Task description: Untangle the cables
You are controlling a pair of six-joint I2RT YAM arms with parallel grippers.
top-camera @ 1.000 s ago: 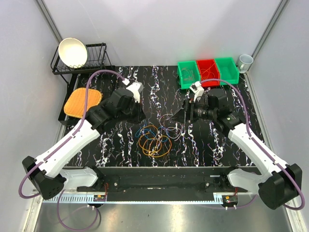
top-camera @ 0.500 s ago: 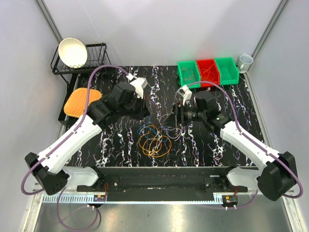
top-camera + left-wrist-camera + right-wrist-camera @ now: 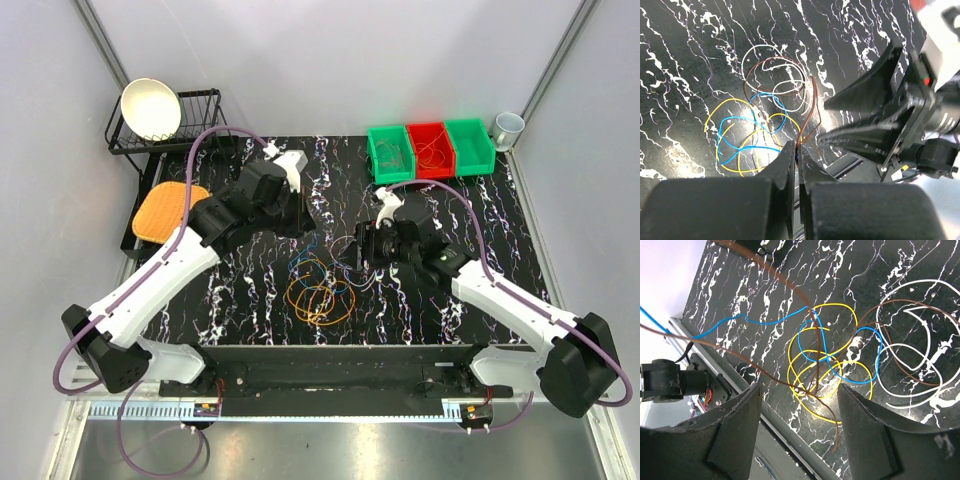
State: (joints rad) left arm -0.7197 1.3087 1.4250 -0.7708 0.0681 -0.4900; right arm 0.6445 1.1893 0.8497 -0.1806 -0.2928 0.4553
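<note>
The cables (image 3: 320, 288) lie in a tangled pile of thin orange, blue and purple loops at the middle of the black marbled table. In the left wrist view they (image 3: 760, 125) show as yellow, blue, white and brown loops. My left gripper (image 3: 799, 148) is shut on a brown strand and a blue strand and holds them taut above the pile; in the top view it (image 3: 303, 232) is just left of and behind the pile. My right gripper (image 3: 799, 388) is open above the pile, a raised brown strand (image 3: 770, 375) crossing between its jaws; in the top view it (image 3: 362, 248) is at the pile's right edge.
Three bins, green, red and green (image 3: 430, 148), stand at the back right with a mug (image 3: 508, 127) beside them. A wire rack (image 3: 200, 125) with a white bowl (image 3: 151, 108) and an orange pad (image 3: 170, 211) are at the back left.
My left gripper has moved right and up with strands pulled taut from the pile. My right gripper has moved left to the pile's right edge.
</note>
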